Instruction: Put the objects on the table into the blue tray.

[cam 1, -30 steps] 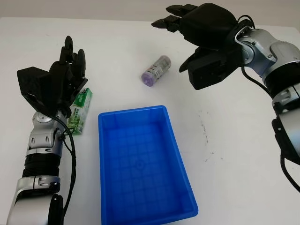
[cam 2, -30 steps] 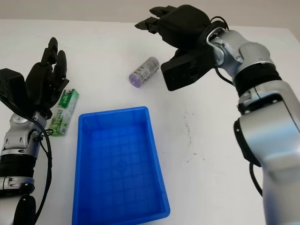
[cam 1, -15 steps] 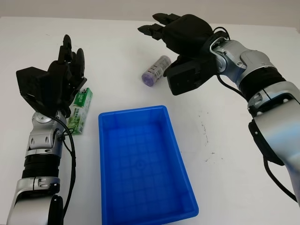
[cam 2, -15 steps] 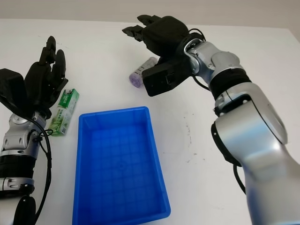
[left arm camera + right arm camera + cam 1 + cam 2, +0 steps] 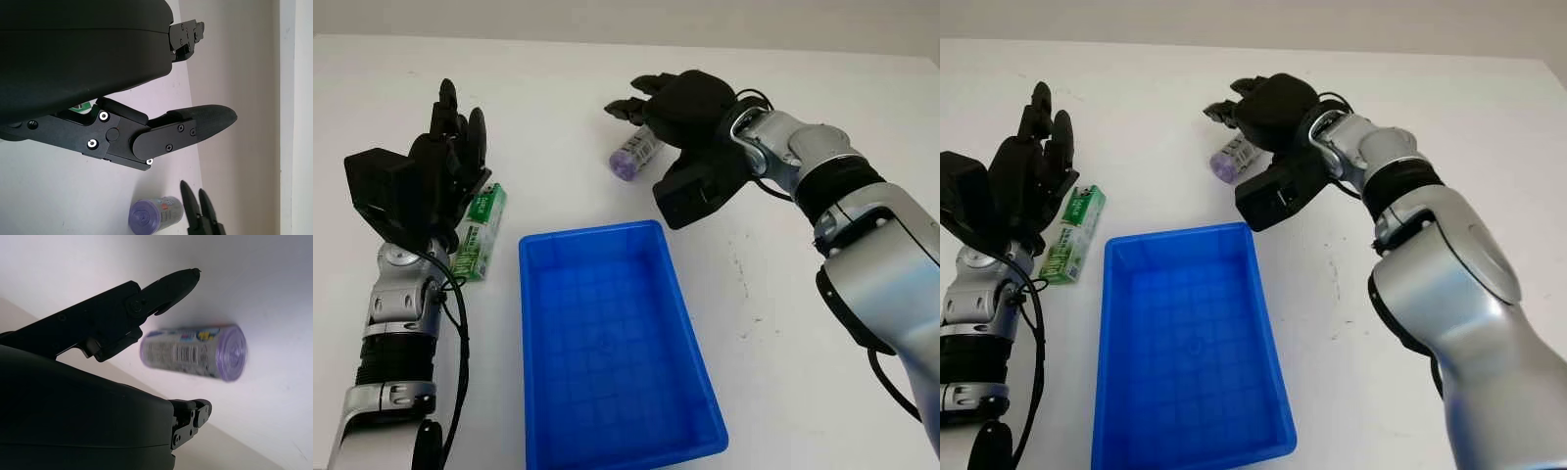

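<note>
Two loose objects on the white table (image 5: 803, 372), one blue tray (image 5: 607, 343). Purple canister (image 5: 634, 154): one, lying on its side beyond the tray's far edge, near the far right corner of the tray, capped end toward the tray. Green box (image 5: 480, 231): one, flat on the table just beside the tray's left edge at its far left corner, not touching it. Tray holds nothing yet (grid floor fully visible), long axis running from the near table edge toward the far one.

Right hand (image 5: 680, 103) directly over the canister, open, holding nothing; fingers (image 5: 166, 286) reach past the canister on its far side, palm shell on the near side, table visible between canister and fingers in the right wrist view (contact cannot be told for sure). Right forearm comes across from the table's right side, above bare table right of the tray.

Left hand (image 5: 435, 176) open, raised over the table's left side, fingers pointing at the far edge, partly covering the green box from the left eye view. Nothing between either object and the tray.
</note>
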